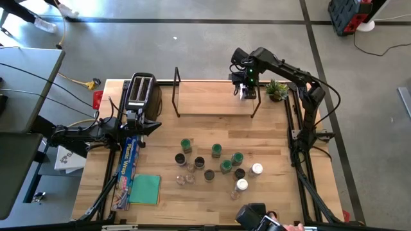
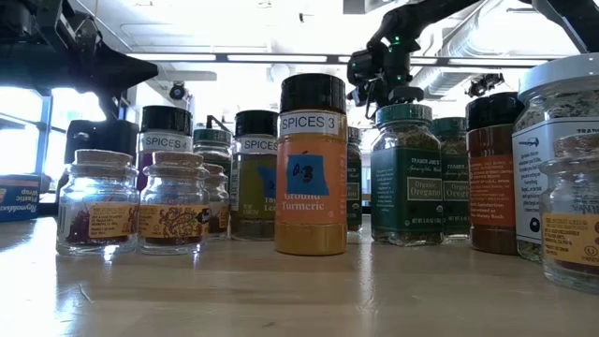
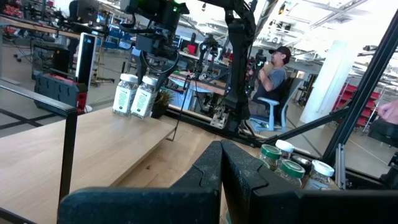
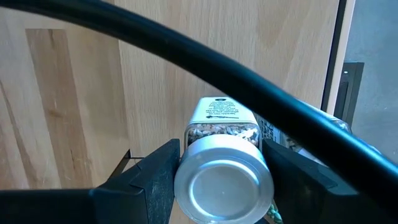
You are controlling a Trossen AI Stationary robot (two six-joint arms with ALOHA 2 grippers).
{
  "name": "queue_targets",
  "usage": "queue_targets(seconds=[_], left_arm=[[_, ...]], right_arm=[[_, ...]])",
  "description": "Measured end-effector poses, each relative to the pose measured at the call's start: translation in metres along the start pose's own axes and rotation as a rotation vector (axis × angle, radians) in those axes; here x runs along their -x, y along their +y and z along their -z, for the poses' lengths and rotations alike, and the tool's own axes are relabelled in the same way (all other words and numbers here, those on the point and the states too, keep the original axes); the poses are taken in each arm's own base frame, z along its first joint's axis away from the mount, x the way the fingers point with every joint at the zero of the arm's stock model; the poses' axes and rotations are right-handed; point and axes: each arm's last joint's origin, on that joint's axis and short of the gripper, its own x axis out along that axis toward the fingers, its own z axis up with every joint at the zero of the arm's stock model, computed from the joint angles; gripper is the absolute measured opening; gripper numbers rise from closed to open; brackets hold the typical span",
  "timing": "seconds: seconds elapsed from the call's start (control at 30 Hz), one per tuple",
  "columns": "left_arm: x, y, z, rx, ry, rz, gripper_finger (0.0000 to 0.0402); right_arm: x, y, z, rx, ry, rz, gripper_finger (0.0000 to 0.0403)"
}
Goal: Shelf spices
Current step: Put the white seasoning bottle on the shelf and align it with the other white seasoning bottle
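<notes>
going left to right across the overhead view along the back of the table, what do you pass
toaster → left wire end of the shelf → right gripper over white-lidded jars on the shelf → potted plant

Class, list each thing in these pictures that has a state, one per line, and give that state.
Right claw: over the shelf's right end, fingers either side of a silver-lidded jar.
Second jar: upright on the shelf.
Left claw: shut, empty, beside the toaster.
Table jars: upright, lidded, unshelved.
</notes>
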Motion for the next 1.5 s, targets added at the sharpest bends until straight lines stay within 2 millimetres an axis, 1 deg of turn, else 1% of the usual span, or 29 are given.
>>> queue_targets(seconds=[1.0,1.1,1.27,1.5], left_arm=[[0.0000,0.0000,0.0000,0.000,0.000,0.000,0.0000],[0.0000,0.0000,0.0000,0.000,0.000,0.000,0.0000],[0.0000,0.0000,0.0000,0.000,0.000,0.000,0.0000],[0.0000,0.0000,0.0000,0.000,0.000,0.000,0.0000]], right_arm=[[-0.0001,-0.0003,-0.0002,-0.016,0.001,0.005,0.0214],[-0.0001,-0.0004,-0.0002,-0.016,0.001,0.005,0.0224],[-0.0001,-0.0007,-0.0003,-0.027,0.002,0.013,0.0253],[0.0007,-0.0020,0.0009,-0.023,0.042,0.058,0.0259]])
